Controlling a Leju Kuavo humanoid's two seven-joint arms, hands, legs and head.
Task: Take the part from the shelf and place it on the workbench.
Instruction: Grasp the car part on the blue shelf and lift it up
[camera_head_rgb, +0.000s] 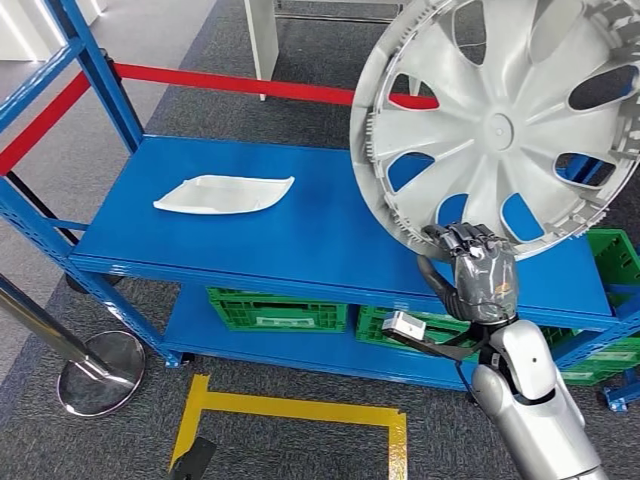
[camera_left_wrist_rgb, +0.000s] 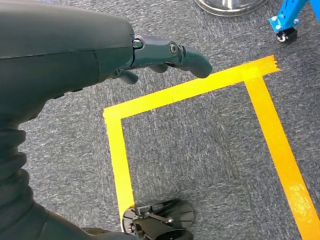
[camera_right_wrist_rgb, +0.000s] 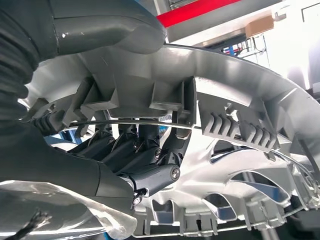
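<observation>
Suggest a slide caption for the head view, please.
Right hand grips the silver hubcap by its rim, raised above the blue shelf.

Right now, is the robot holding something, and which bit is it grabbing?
Yes. The right hand grips the big silver wheel cover by its lower rim, fingers hooked behind the edge. The left hand holds nothing.
</observation>
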